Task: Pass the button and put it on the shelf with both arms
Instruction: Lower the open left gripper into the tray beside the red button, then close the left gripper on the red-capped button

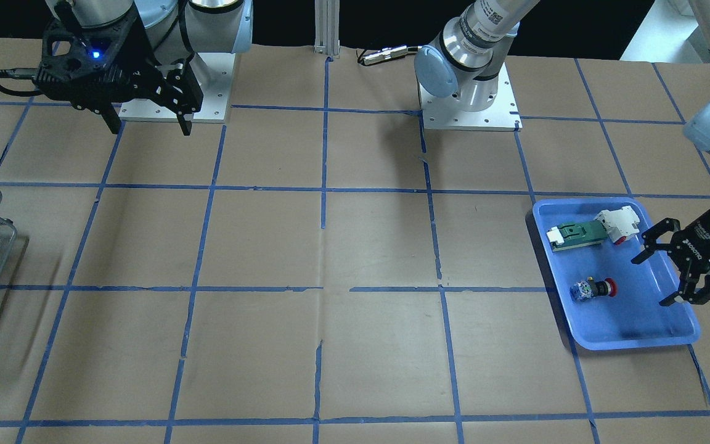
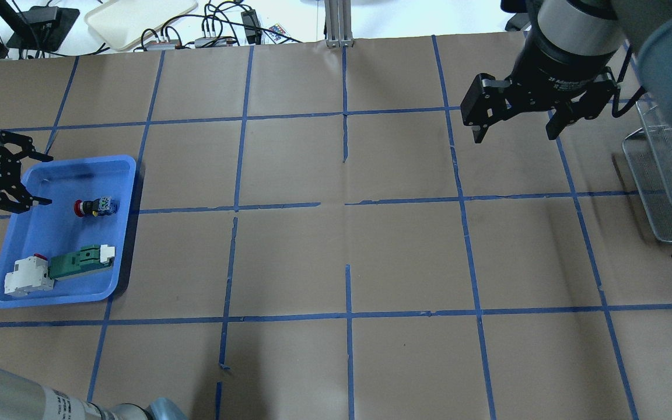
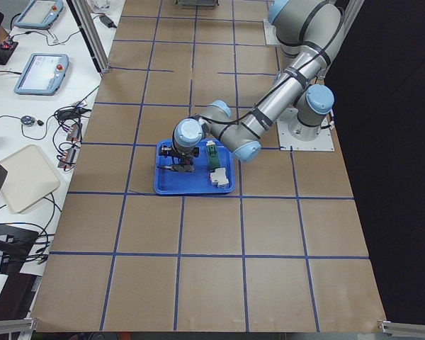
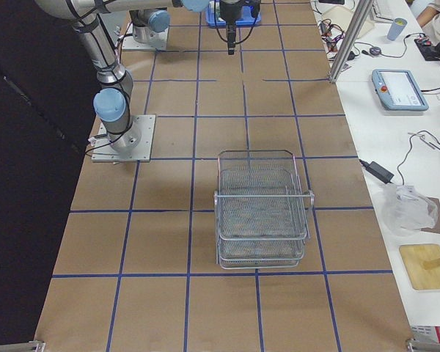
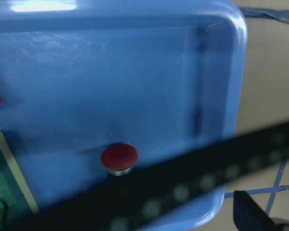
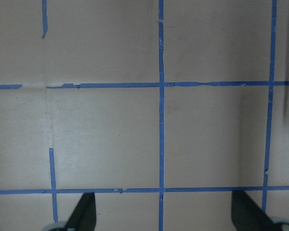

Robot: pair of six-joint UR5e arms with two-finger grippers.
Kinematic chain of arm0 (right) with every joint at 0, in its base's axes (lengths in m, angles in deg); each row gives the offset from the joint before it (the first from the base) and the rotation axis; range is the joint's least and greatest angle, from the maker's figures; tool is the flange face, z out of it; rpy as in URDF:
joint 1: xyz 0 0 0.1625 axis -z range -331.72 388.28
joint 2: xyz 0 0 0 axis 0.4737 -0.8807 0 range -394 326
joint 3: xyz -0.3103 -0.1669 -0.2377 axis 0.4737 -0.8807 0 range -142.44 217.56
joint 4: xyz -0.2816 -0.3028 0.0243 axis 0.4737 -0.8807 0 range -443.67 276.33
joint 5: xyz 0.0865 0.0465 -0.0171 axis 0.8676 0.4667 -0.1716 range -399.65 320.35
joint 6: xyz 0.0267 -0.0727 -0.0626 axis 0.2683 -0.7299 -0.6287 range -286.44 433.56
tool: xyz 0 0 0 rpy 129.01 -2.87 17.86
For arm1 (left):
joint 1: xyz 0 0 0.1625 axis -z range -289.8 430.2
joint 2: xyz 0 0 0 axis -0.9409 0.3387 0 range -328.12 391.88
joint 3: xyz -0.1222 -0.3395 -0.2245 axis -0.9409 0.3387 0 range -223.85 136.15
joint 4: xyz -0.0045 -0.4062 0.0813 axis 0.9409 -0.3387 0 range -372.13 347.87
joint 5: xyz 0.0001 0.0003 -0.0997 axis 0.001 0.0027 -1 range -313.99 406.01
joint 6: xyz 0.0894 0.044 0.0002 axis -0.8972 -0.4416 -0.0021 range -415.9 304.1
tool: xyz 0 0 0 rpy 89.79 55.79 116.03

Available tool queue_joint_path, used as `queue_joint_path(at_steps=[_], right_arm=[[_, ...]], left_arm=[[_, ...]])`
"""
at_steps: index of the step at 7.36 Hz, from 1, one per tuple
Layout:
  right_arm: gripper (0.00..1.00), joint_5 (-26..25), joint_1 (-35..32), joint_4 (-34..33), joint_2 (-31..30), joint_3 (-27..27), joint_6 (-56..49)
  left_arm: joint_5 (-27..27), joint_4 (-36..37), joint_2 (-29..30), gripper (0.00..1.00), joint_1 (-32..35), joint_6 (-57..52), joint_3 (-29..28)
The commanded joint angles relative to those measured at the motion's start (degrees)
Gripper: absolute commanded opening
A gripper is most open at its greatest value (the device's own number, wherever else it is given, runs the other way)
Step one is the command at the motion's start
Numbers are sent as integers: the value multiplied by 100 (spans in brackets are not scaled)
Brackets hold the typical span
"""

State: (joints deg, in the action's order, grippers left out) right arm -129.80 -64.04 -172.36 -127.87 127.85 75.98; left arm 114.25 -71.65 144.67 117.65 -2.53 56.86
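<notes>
My left gripper (image 2: 44, 179) hangs over the far-left edge of the blue tray (image 2: 50, 302), its fingers spread wide and holding nothing. Inside the tray, in its half nearer my gripper, the button (image 2: 94, 206) lies on its side with the red cap pointing at my open fingers and its blue-white-green block pointing away. It has bare tray floor all round it. At the tray's other end, well apart from the button, lie a white block with a red end (image 2: 27, 277) and a green-and-white flat part (image 2: 82, 262). I judge the step in hand to be the pick. To do it well I should slide along the button's axis, straddle the black collar rather than the rounded cap, and close squarely so that it does not roll. Far across the table from the tray, my right gripper (image 2: 514, 137) waits above bare paper, open and empty. The wire shelf (image 2: 671, 192) stands farther from the tray again. My left wrist camera shows the red cap head-on behind a blurred finger. The overhead view shows how the button lies. Only the exterior right view shows the shelf whole, with stacked tiers.
</notes>
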Motion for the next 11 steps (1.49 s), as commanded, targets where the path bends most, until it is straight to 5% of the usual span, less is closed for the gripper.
queue_joint_path(at_steps=[1,11], right_arm=[[100,-12,-6,1,0,41,5],[100,49,-6,54,0,76,5]], left_arm=[[-48,-6,260,97,1,191,19],[-215,-68,639,96,-8,33,98]])
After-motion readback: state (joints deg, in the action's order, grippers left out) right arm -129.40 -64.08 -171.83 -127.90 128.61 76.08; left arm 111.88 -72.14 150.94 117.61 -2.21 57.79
